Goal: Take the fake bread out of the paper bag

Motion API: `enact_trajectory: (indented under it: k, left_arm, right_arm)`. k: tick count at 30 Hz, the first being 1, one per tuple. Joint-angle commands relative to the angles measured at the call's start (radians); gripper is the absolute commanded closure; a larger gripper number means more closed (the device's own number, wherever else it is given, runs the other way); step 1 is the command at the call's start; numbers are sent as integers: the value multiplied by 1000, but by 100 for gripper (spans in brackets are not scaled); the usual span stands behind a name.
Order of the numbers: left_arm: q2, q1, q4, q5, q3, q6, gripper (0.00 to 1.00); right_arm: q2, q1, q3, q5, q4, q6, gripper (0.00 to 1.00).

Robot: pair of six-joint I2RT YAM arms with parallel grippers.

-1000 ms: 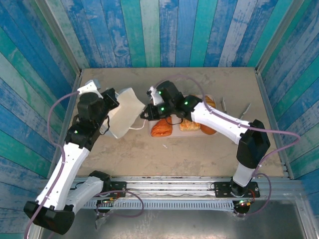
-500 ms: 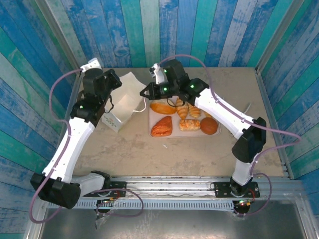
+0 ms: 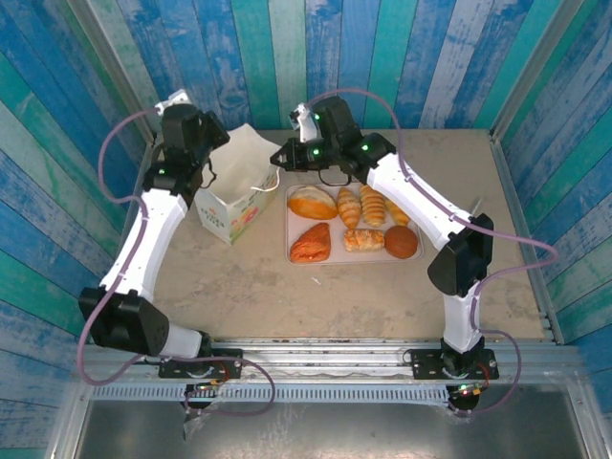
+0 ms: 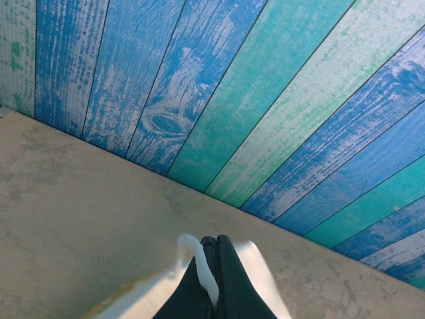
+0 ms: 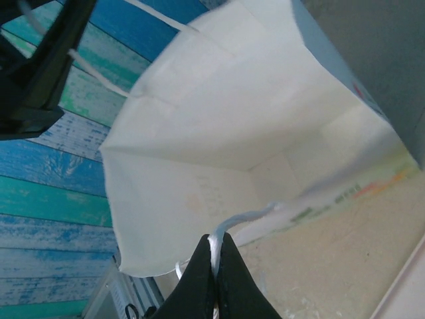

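**Claws shut on both bag handles, bread lying on the tray**

Left claw [image 4: 214, 247] is fully closed, pinching a white cord handle [image 4: 191, 244] of the paper bag [image 3: 232, 212]. The right claw [image 5: 214, 244] is closed just as tightly on the opposite cord [image 5: 242, 217]. Between them the bag hangs above the table [image 3: 287, 287], left of centre and towards the far wall, its mouth pulled open. The fake bread [image 3: 311, 243] lies on the pink tray [image 3: 290, 229], just right of the bag.

The step in hand looks like holding the bag open to confirm that it is empty. To do it well, keep the two cords apart with even, gentle tension. A hard tug could slip the thin cord out of a pinch or tear the paper. When lowering the bag, keep it left of the tray so that it does not sweep the pastries.

From the right wrist the bag's interior [image 5: 219, 119] looks bare, but its deepest corner is washed out and blurred. From above, the left arm covers part of the mouth. One pastry at the tray's far right edge sits partly behind the right arm, so the count is uncertain.
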Motion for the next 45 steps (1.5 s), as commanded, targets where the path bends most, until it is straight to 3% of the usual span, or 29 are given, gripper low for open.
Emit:
enact_trajectory:
  k: [1,18,20,23,28,35,37,39,41,45]
  left_arm:
    - [84,20,17,30,63,24,98]
    - [382,54,-25,132,359,20,99]
    - [383,55,-24,134,363,23,91]
    - [368,55,-31,130,366,31,79]
    - [321,56,-53,82,364,64,41]
    - [222,57,-53,45,331,98,14]
    - [180,57,-34,42,302,109,5]
    - [150,57,-33,42,292,115,0]
    - [120,55,-35,35,281,117,5]
    - [42,57,-28,13,239,121,6]
  right_arm:
    - [41,-8,40,41,1,-10,98]
    - [166,-58,195,41,-9,12,95]
    - [174,-61,202,10,-10,9,90]
    - [174,-61,212,-23,-9,3,75]
    - [158,-61,252,-66,-28,-28,53]
    - [100,-63,253,-46,-67,-114,31]
    - [81,-62,250,-40,-78,-140,21]
    - [62,-63,243,-38,-86,-164,14]
    - [34,-62,230,-29,-88,-179,10]
    - [-45,-62,176,20,-90,-233,7]
